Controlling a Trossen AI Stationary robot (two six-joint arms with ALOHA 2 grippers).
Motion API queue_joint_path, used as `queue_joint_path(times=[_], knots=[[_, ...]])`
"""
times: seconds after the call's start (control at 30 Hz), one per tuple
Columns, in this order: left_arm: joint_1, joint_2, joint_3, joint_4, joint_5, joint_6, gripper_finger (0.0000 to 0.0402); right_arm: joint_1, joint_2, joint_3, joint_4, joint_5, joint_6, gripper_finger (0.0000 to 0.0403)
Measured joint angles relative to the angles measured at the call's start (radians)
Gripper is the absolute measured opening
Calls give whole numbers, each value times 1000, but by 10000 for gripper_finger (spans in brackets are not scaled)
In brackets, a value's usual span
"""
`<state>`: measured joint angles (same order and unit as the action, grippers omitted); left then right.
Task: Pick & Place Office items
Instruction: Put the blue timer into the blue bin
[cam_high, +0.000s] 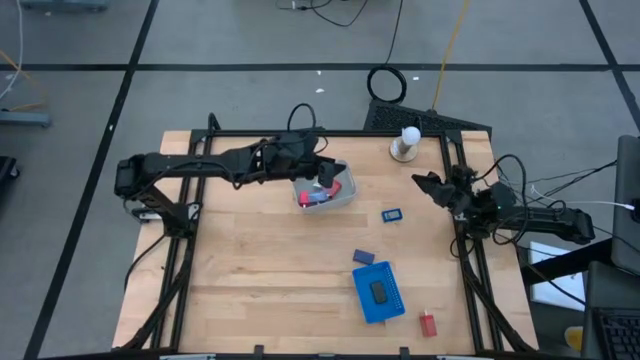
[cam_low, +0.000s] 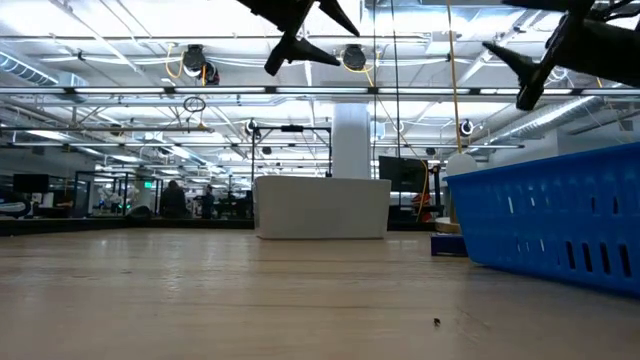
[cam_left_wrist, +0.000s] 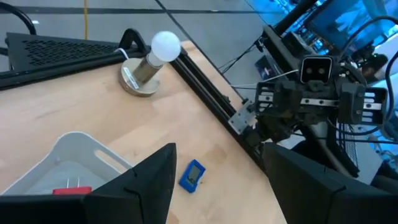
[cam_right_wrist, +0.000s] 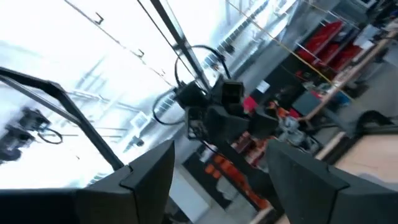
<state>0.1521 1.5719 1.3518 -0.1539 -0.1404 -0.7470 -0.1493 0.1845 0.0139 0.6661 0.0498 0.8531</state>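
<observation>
Wooden table (cam_high: 260, 260): left gripper (cam_high: 327, 178) hovers with fingers spread over the pale bin (cam_high: 345, 197) at 12 o'clock, empty; right gripper (cam_high: 425, 183), fingers spread, is moving at 2 o'clock; next pick is probably the small blue clip (cam_high: 392, 214) just right of the bin.

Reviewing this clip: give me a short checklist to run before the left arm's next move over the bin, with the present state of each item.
1. Left pincer above the bin: ok.
2. Left pincer open and empty: ok, fingers spread, nothing between them in the wrist view.
3. Pieces already in the bin: ok, a red piece lies inside.
4. Items left on the table: not ok, a blue clip, dark blue block and red block remain outside.
5. Right pincer out of the way: ok, at the table's right edge.
</observation>
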Motion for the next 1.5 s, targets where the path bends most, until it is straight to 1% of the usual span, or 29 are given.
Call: queue_joint_path(times=[0.1,0.13,0.27,0.37,0.5,0.63,0.7,0.77,0.87,0.97,1.03,1.1,1.17,1.23,1.33,1.43,1.5], knots=[[-13,0,0,0,-20,-15,244,0,0,0,13,-4,36,242],[-17,0,0,0,-25,-16,244,0,0,2,15,-22,33,243],[-30,0,0,0,-26,-16,244,0,1,24,10,-95,-44,242],[-37,0,0,-2,-27,-14,244,0,12,55,8,-155,-142,242],[-42,0,0,-7,-27,-11,244,-4,41,71,4,-153,-211,242],[-42,0,0,-7,-27,-11,244,-22,81,75,-17,-158,-213,242],[-42,0,0,-7,-28,-10,244,-30,112,77,-58,-194,-211,242],[-41,0,0,-7,-28,-8,244,-37,152,116,-184,-241,-232,242],[-41,0,0,-7,-28,-5,244,-41,241,249,-481,-281,-379,242],[-41,0,0,-7,-28,12,244,-41,370,402,-719,-263,-525,242],[-41,0,0,-8,-28,19,244,-46,468,499,-836,-238,-555,242],[-41,0,0,-8,-28,29,244,-55,565,591,-955,-234,-571,242],[-41,0,0,-8,-28,38,244,-61,671,687,-1100,-227,-621,242],[-41,0,0,-8,-28,39,244,-61,781,776,-1239,-173,-691,242],[-41,0,0,-10,-28,40,244,-59,931,888,-1409,-43,-794,242],[-41,0,0,-18,-27,41,244,-59,1053,969,-1534,60,-840,242],[-41,1,0,-27,-27,41,244,-59,1115,1009,-1604,96,-846,242]])
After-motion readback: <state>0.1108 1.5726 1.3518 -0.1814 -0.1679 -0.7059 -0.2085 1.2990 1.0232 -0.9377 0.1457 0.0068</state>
